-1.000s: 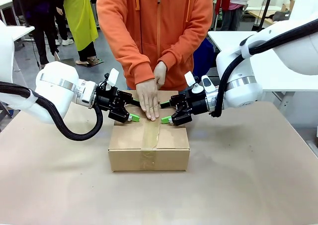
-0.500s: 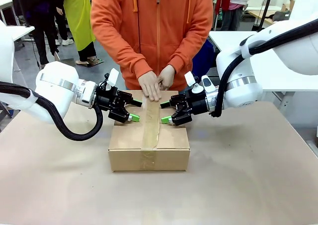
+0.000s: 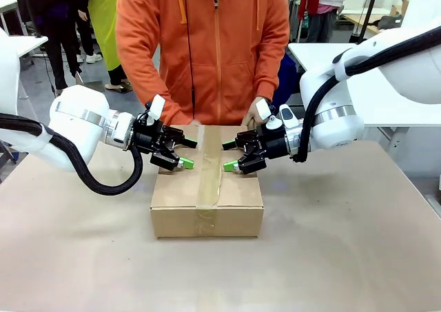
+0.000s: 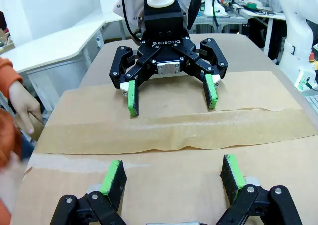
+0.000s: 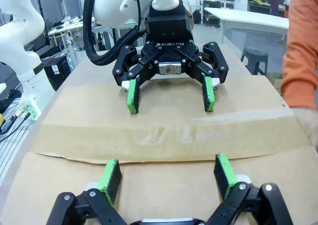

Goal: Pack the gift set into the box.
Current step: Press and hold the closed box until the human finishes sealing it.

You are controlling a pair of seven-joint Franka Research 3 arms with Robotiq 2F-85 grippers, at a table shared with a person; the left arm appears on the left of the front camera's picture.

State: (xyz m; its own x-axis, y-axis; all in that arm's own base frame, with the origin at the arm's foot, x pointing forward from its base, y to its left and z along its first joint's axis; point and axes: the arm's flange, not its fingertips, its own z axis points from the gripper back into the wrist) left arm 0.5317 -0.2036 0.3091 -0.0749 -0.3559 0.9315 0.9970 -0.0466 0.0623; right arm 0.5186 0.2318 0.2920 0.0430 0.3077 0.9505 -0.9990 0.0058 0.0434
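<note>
Front view, frame centre: jaws spread, left gripper [image 3: 180, 153] and right gripper [image 3: 232, 156] pin the taped box [image 3: 207, 202]; sealing looks finished, release likely next.

A robotics lab: white worktables [image 3: 331, 54] stand far right, and cluttered benches [image 4: 238, 11] behind the arms.

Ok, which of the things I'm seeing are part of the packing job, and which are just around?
Part of the job:
- box, flaps shut
- tape strip along its top seam
- left gripper and right gripper, both open, over the box top
- person's hand at the far edge

Just around:
- table under the box
- white tables and people behind
</note>
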